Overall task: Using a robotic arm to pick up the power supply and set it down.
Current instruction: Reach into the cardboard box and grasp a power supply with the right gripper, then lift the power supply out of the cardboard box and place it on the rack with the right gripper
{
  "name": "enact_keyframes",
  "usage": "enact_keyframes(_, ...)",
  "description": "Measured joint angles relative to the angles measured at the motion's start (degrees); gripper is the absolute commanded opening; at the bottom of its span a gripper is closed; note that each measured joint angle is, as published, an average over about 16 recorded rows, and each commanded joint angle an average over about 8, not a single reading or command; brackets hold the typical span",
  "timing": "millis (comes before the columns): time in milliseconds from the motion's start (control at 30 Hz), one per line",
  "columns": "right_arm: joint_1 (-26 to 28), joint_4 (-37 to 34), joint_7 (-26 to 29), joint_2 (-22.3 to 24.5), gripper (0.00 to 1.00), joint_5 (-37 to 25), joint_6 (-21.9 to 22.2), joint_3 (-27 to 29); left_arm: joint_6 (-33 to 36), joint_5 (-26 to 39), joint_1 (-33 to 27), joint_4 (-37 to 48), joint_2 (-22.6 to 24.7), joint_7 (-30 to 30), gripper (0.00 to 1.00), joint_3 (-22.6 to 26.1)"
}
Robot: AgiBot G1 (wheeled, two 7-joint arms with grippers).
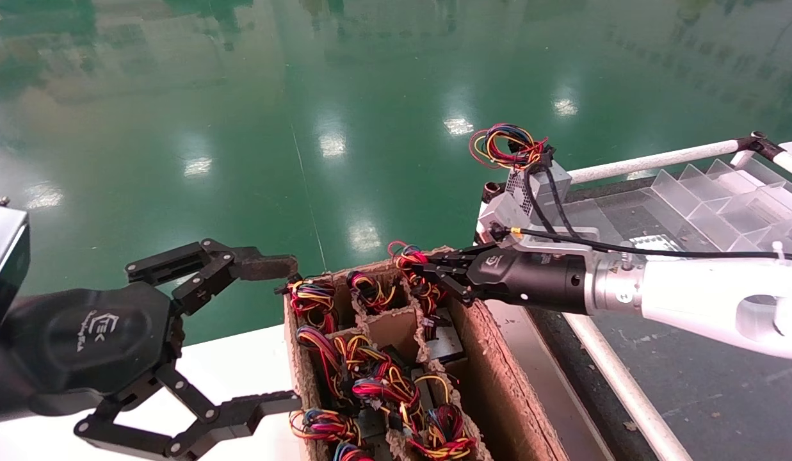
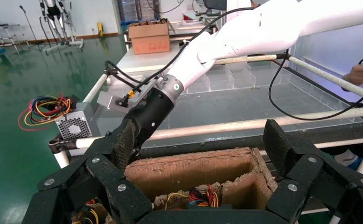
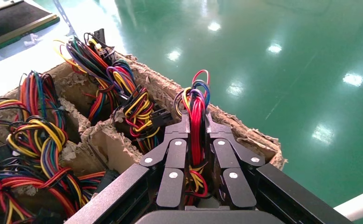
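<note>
Green glossy floor lies beyond the cardboard box point(image 1: 498, 384) of wired units. At the box's 12 o'clock corner the right gripper point(image 3: 197, 140) is pinched narrow on the wire bundle point(image 3: 197, 100) of a power supply whose body is partly hidden; judged best lifted straight up, clear of the dividers point(image 1: 389, 330). Neighbouring bundles point(image 1: 376, 374) could snag. At 9 o'clock the left gripper point(image 1: 267, 333) hangs wide. A perforated grey box point(image 1: 530, 189) sits at 1 o'clock.

Robotic arm point(image 1: 626, 288): white-silver forearm, black wrist, reaching in from right over box's far-right cell. Its right gripper point(image 3: 197, 140) clamped on red/yellow/black wire bundle point(image 1: 413, 269) of power supply; bundle stands up between fingers point(image 3: 175, 158). PSU body partly hidden in cell.
</note>
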Motion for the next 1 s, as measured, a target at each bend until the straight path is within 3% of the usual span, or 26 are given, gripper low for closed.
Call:
enact_keyframes(467, 2.75, 1.44, -2.11, 4.17, 0.0, 3.3, -5.63, 2.31, 0.0, 0.0, 0.0, 0.0, 0.0, 0.0, 1.0, 0.01)
enact_keyframes(1000, 13.27, 7.37, -1.03, 9.24, 0.0, 6.22, -8.38, 4.68, -0.01, -0.01, 0.0, 0.0, -0.01, 0.01, 1.0, 0.01)
